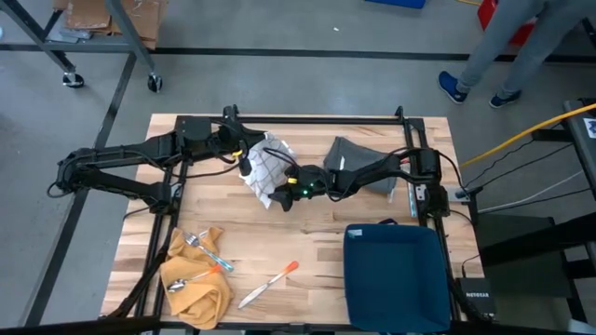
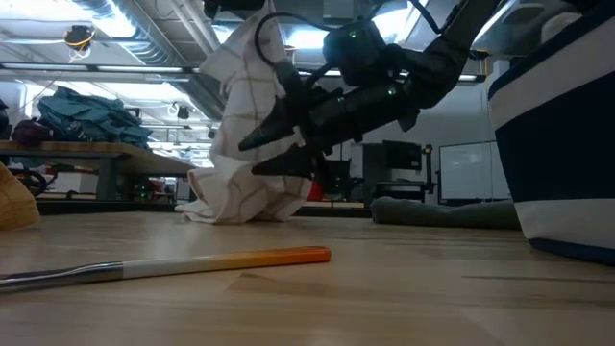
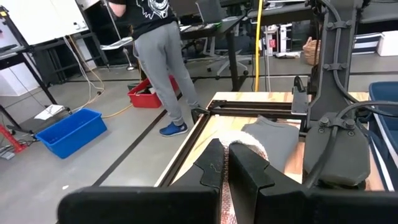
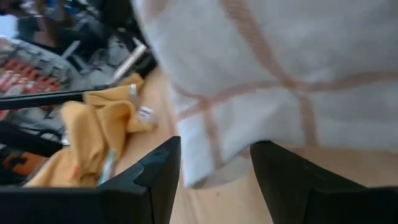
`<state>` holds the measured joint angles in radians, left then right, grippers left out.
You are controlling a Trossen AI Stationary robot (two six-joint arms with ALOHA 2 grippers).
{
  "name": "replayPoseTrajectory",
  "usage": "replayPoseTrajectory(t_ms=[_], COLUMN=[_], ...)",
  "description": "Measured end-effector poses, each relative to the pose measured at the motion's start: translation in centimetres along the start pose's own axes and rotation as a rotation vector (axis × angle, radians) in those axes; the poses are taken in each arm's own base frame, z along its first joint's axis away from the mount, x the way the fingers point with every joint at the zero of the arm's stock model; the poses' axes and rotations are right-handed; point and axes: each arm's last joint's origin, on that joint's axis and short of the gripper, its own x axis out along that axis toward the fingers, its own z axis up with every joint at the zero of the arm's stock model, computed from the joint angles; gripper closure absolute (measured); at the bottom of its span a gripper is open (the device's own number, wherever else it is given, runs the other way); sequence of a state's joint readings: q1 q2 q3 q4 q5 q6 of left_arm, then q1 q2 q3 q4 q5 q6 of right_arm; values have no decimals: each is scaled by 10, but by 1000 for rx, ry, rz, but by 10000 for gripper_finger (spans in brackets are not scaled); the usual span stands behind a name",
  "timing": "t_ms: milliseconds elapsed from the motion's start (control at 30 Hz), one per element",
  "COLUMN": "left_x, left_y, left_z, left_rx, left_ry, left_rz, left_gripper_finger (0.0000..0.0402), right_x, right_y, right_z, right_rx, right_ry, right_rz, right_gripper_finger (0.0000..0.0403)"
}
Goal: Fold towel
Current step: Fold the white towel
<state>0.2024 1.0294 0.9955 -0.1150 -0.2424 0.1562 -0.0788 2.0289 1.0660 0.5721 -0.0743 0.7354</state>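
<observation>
Draping in soft folds, the white cloth towel with thin brown grid lines [image 1: 264, 166] hangs bunched over the pale wooden plank counter [image 1: 307, 247], its lower edge resting on the wood. The left end effector [image 3: 226, 165] pinches the towel's upper part between pressed-together fingers. The right end effector [image 2: 261, 154], fingers spread, sits at the towel's lower side, the cloth's edge between them. A crumpled mustard-yellow cloth [image 1: 197, 284] lies well apart.
</observation>
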Motion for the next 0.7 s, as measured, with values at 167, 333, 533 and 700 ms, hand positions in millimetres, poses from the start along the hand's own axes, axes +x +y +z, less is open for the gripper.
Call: replayPoseTrajectory(t_ms=[167, 333, 533, 700], left_x=[0, 0, 0, 0], left_y=[0, 0, 0, 0], left_z=[0, 0, 0, 0], left_rx=[0, 0, 0, 0], left_ry=[0, 0, 1, 0], left_rz=[0, 0, 0, 0], left_gripper_finger=[396, 396, 396, 396], right_x=[0, -1, -1, -1], right_y=[-5, -8, -9, -9], right_z=[-5, -8, -5, -5], right_rx=[130, 170, 152, 152], right_ry=[49, 59, -14, -19], right_rz=[-57, -98, -153, -151], right_gripper_finger=[205, 205, 205, 205])
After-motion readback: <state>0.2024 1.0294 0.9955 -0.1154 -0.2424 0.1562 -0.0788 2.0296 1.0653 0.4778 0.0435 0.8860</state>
